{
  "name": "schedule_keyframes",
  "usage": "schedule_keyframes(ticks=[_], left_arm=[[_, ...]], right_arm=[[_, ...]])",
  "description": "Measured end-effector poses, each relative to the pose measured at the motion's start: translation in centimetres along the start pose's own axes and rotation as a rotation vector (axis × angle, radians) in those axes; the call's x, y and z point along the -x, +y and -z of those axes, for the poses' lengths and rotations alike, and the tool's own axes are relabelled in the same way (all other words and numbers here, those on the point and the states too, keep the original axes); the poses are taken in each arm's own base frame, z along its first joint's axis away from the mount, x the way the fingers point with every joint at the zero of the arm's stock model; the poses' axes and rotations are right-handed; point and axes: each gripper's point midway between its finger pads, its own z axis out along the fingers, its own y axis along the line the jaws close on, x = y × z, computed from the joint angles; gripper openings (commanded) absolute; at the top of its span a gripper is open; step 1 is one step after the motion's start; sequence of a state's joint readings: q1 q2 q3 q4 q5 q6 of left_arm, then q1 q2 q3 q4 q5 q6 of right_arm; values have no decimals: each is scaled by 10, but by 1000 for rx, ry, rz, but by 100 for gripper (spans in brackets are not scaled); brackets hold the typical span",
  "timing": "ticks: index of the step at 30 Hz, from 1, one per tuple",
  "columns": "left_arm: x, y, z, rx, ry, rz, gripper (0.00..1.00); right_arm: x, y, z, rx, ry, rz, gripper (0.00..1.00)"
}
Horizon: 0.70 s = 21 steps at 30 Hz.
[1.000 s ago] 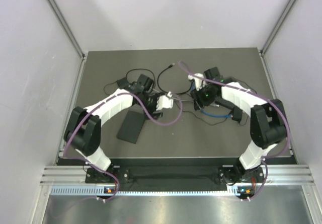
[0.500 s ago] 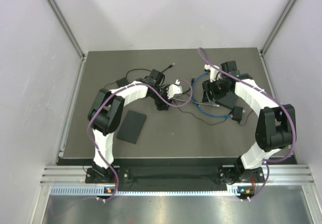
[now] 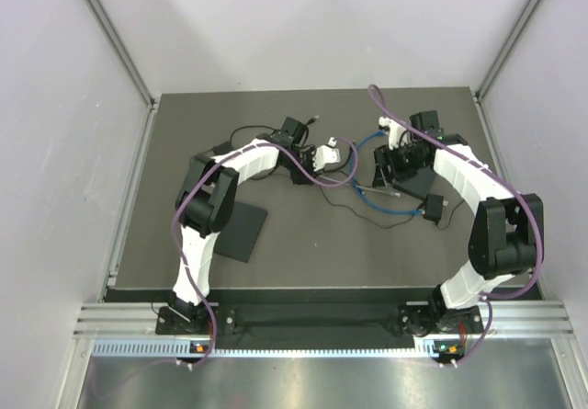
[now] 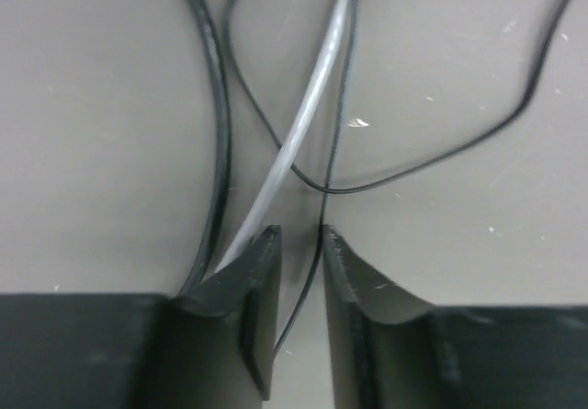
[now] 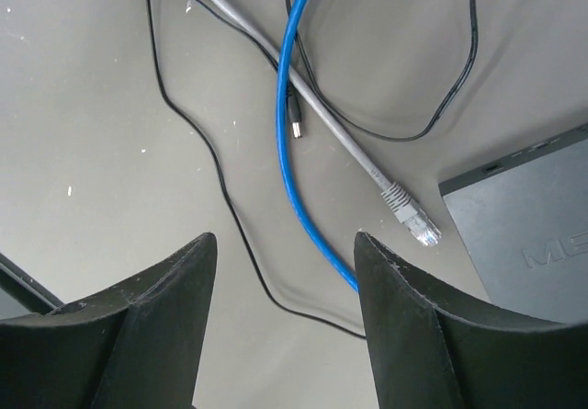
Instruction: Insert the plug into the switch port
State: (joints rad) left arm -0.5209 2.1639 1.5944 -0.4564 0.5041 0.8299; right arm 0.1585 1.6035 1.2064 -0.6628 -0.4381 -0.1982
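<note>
Its ports hidden, the flat dark-grey switch box [image 5: 524, 244] lay cut off beside the clear plastic plug [image 5: 415, 225] on a smooth grey cable [image 5: 331, 133], toward the desk's [image 3: 322, 244] right edge, under the wide-spread right claw [image 5: 285, 244]; whether the narrow-gapped left claw [image 4: 301, 236] clamped anything was unclear.

A robotics lab test cell: plain white panels [image 3: 303, 23] and aluminium frame posts [image 3: 110, 32] enclose a dark table [image 3: 184, 133], with a slotted aluminium rail [image 3: 110, 319] along its near edge.
</note>
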Motion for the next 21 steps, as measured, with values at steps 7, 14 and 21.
schedule_keyframes(ticks=[7,14,21], left_arm=[[-7,-23,3,-103,70,-97,0],[-41,-34,32,-125,254,-128,0],[-120,-2,96,-60,494,-61,0]], right_arm=[[-5,0,-2,6,22,-7,61],[-6,0,-3,13,28,-1,61],[-1,1,-7,29,27,6,62]])
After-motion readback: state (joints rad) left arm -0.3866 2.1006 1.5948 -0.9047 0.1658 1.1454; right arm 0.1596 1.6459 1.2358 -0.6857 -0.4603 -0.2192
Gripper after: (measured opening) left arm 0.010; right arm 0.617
